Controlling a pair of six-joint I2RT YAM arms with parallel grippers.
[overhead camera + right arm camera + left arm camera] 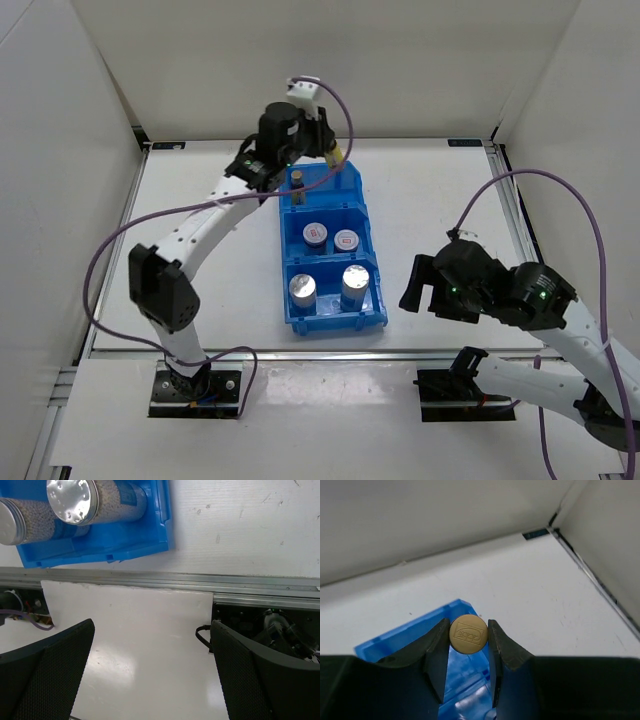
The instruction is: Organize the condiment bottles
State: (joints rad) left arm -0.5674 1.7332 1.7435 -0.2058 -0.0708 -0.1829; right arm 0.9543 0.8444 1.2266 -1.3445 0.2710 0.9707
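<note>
Over the blue bin's (352,300) far compartment, the left claw (469,635) pinches 1 amber bottle (468,634) by its cap for sorting; the right claw (150,675) gapes wide, holding nothing.

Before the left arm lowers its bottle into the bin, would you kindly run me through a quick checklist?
1. Left gripper shut on amber bottle: ok.
2. Bottle over the bin's far compartment: cannot tell; it hangs near the far rim.
3. Room beside the amber bottle already there: ok.
4. Middle and near compartments each hold two: ok.
5. Right gripper open, away from the bin: ok.
</note>
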